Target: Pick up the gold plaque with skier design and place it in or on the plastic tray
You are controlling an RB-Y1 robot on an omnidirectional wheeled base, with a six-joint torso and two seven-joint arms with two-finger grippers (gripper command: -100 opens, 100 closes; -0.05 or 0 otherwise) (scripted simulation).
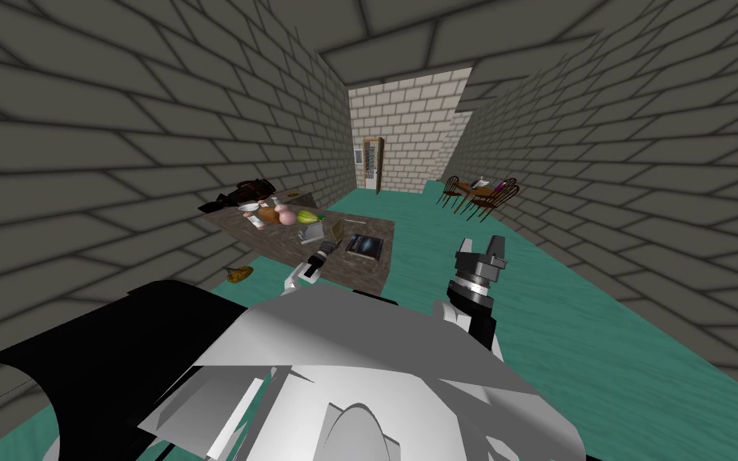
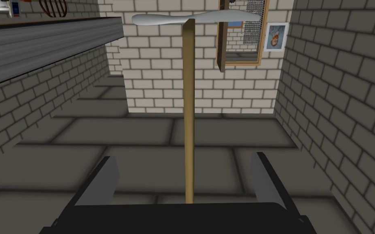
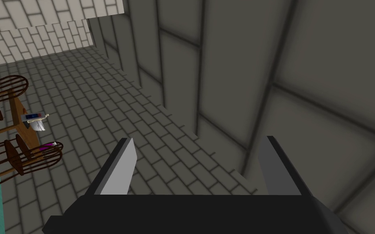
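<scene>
1. The left gripper [image 2: 184,156] sits nearest its own camera. Its two light grey blade fingers [image 2: 101,183] are spread wide and clasp nothing. A thin tan stick with a pale grey crosspiece at its far end [image 2: 189,122] rises between them and touches neither. Its near end is hidden behind the gripper's dark body, and I cannot tell what it is.
2. The right gripper [image 3: 199,139] is also wide apart and empty, facing a grey brick wall [image 3: 264,61]. In the head view it [image 1: 481,242] is raised over the teal floor [image 1: 583,336], well apart from the table.
3. In the head view the left gripper [image 1: 330,246] is at the near end of a long dark brown table [image 1: 379,228]. It is just beside a flat dark-framed rectangle [image 1: 365,244] and a small grey boxy item [image 1: 311,234].
4. Further along the tabletop lies a cluster of small pink, orange, white and green things [image 1: 283,214], with a black heap [image 1: 249,190] behind them, all too small to name. The gold plaque cannot be singled out among them, and neither can the plastic tray. A thin flat pale-rimmed piece [image 1: 351,222] lies just beyond the dark rectangle, but no design can be read on it.
5. A small brown object [image 1: 238,274] lies on the floor between the table and the left wall.
6. Far down the room stands a round wooden table with dark spindle-back chairs [image 1: 479,192]. The right wrist view's edge cuts it off [image 3: 20,118]. Beyond it, a wood-framed door [image 1: 371,164] is set in the pale brick end wall.
</scene>
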